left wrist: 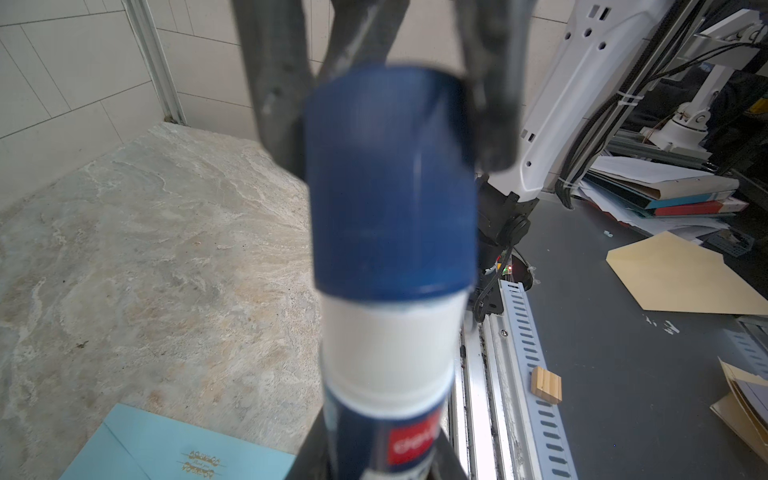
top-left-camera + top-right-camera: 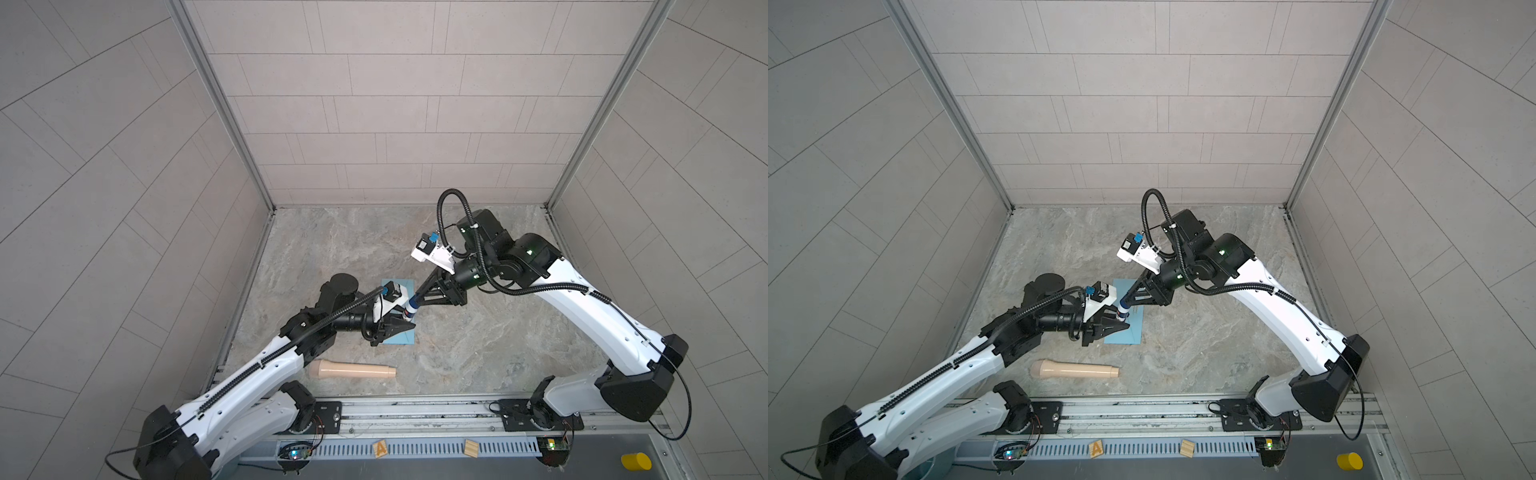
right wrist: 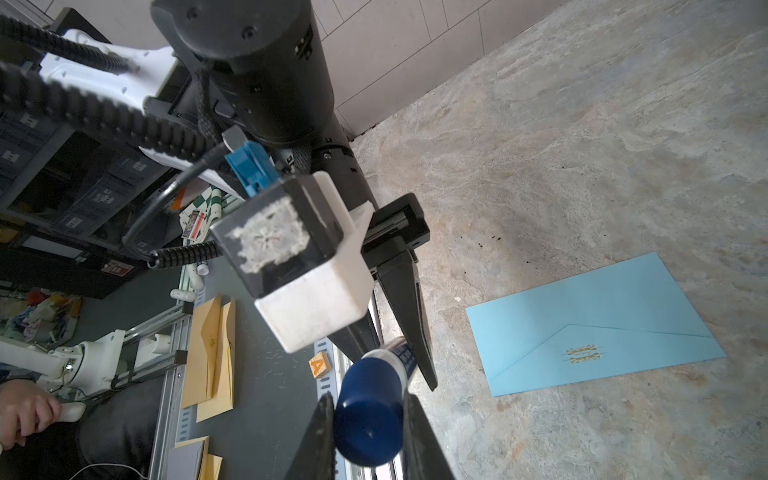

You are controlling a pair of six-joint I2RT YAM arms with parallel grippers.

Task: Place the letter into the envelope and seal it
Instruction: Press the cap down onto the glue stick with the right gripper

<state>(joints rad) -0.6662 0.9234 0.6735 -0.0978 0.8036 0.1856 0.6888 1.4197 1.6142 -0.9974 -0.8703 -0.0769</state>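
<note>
Gripped glue stick aloft: body clamped in left claw, blue cap in right claw. Spotted envelope flat on desk, flap down, below claws.

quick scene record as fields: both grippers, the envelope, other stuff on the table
left gripper: fingers shut on the body of the glue stick
right gripper: fingers shut on the stick's blue cap
glue stick: held between both arms, raised off the table, near the envelope
envelope: flat on the table, flap folded down, gold mark facing up
letter: not visible in any view
also on table: beige cylinder, lying apart from the envelope, nearer the arm bases
</note>
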